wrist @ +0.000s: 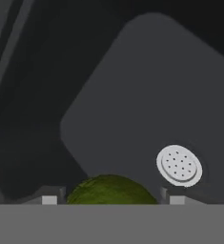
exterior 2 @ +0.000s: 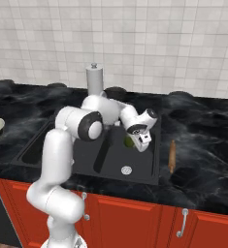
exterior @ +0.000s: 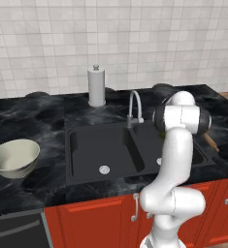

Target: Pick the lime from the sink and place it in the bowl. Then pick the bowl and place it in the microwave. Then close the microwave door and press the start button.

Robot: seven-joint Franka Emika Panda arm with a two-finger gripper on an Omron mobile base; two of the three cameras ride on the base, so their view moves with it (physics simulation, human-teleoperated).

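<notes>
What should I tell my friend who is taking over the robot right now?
Pincer: closed, down in the right basin of the sink, one fingertip on each side of the lime. Already closed on it.
Lime: between the fingertips, off the basin floor.
Bowl: empty, on the counter left of the sink.
Done: the reach down to the lime and the grab.
Left: grab the lime, drop it in the bowl, put the bowl in the microwave, close the door, press start.

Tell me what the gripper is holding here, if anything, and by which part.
The lime is held, by its sides. The gripper is closed, its fingers on either side of the lime in the sink, gripping it.
</notes>
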